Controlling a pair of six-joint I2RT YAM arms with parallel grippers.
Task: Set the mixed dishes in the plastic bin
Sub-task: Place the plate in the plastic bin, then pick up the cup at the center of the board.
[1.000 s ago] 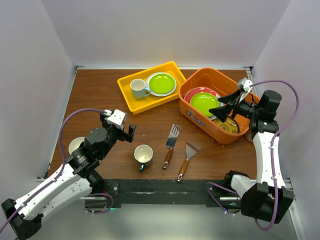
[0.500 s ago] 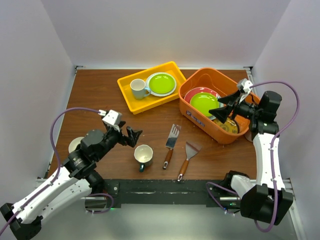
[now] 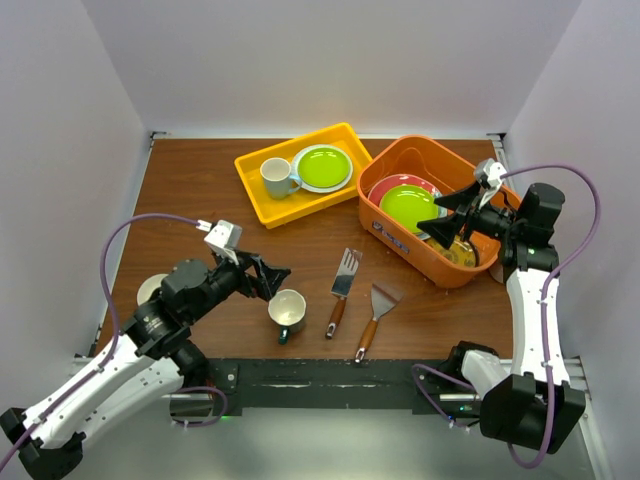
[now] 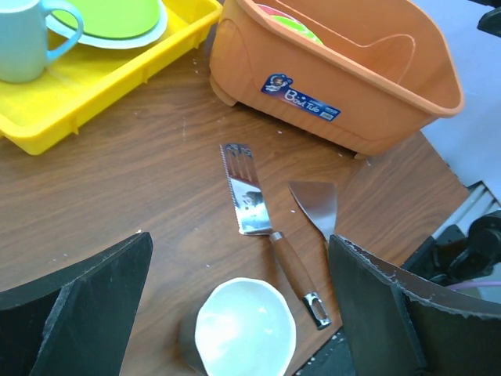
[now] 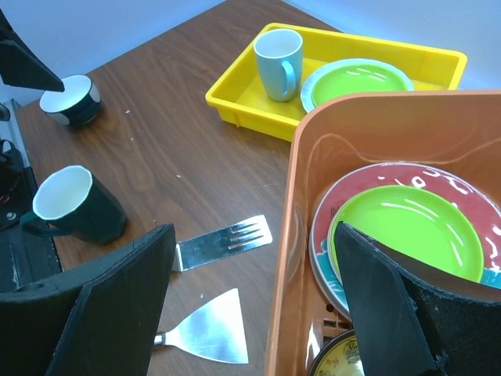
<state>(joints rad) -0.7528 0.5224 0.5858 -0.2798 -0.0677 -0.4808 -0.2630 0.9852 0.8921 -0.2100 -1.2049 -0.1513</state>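
Mug point(image 3: 287, 311), dark teal, stands upright on desk point(image 3: 200, 190) near front edge. Left pincer point(image 3: 272, 277) hovers close beside it, jaws wide apart, empty. Right pincer point(image 3: 445, 228) hangs over orange bin point(image 3: 420, 252), jaws wide, empty. Bin holds lime plate point(image 3: 408, 207) on red-rimmed plate point(image 3: 398, 184).

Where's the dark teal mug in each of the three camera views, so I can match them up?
Top external: the dark teal mug stands near the table's front edge, left of centre.
Left wrist: bottom centre, seen from above, with its pale inside showing.
Right wrist: at the left side, about mid-height.
Shared landmark: the slotted spatula lies close beside the mug in all three.
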